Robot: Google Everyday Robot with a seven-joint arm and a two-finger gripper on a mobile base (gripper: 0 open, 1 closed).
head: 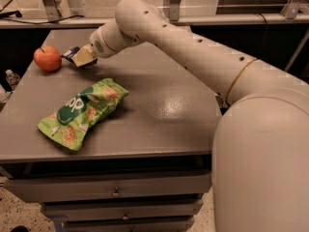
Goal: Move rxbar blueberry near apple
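Hidden parts first. Your gripper (81, 57) is over the far left part of the bench (159, 105), just right of the apple (47, 58). Most of the snack bar (70, 53) is buried between the tan fingers (86, 55), which are clamped on it. Only a dark blue end pokes out on the apple side, and its print is unreadable. You cannot tell whether the bar's underside touches the bench top or sits just above it.

The bar's free end reaches right up to the apple's side, with no bench showing between them. The apple stands upright, stem up.

The arm (193, 47) crosses the back of the bench and hides part of the surface behind it. The robot's body (263, 168) blocks the right front corner.

Edges and room:
- The apple sits close to the left edge.
- A bottle (11, 78) stands off that edge, lower down and partly cut off.
- The green chip bag (82, 112) lies toward the front left, well apart from the gripper.
- The middle and right of the bench are bare grey top.
- Drawers (116, 192) sit below the front edge.
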